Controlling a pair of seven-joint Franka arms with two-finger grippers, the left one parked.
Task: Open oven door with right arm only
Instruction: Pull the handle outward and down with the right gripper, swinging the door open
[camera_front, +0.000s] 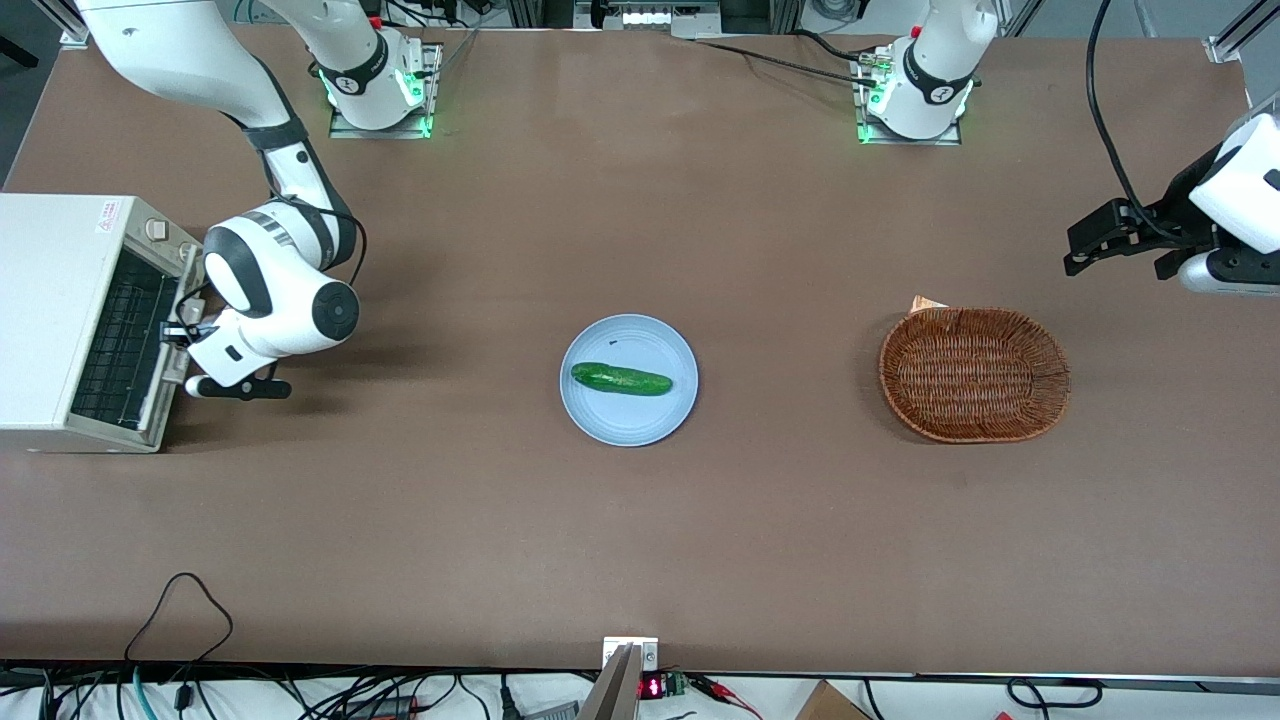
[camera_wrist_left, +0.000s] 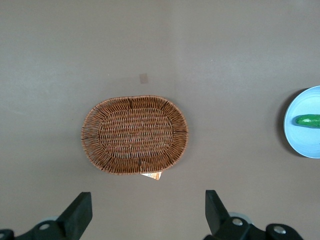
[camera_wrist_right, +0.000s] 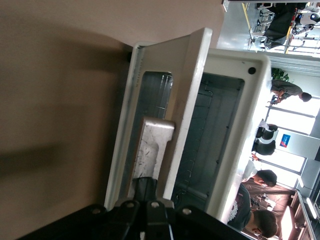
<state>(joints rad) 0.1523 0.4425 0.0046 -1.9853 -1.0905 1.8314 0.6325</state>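
The cream-white toaster oven (camera_front: 50, 300) stands at the working arm's end of the table. Its oven door (camera_front: 172, 400) hangs partly open, and the wire rack shows inside. In the right wrist view the door (camera_wrist_right: 185, 100) tilts away from the oven body (camera_wrist_right: 250, 125), leaving a gap onto the dark cavity. The right arm's black gripper (camera_front: 178, 333) is at the door's upper edge. In the wrist view the gripper (camera_wrist_right: 148, 186) has its fingers together on the end of the silver bar handle (camera_wrist_right: 154, 145).
A light blue plate (camera_front: 640, 420) with a green cucumber (camera_front: 620, 379) sits mid-table. A brown wicker basket (camera_front: 974, 374) lies toward the parked arm's end, and it also shows in the left wrist view (camera_wrist_left: 135, 134). Cables run along the table edge nearest the camera.
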